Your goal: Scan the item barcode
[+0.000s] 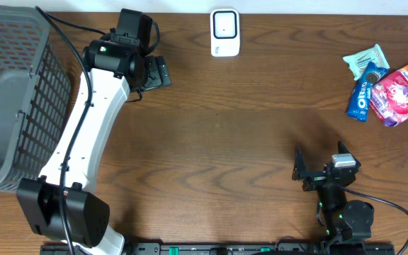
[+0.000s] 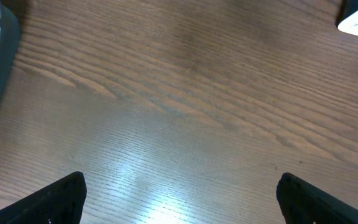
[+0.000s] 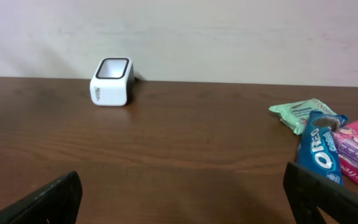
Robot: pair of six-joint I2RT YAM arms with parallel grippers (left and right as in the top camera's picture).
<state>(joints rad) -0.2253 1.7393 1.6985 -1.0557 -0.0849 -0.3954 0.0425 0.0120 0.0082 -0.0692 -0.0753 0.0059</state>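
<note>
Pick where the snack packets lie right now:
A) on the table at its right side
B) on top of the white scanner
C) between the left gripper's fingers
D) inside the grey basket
A: the snack packets lie clustered on the wooden table near its right edge, far from the basket and apart from the scanner.

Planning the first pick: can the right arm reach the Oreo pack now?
Probably yes: the right gripper is open and empty, with only bare table between it and the Oreo pack.
</note>
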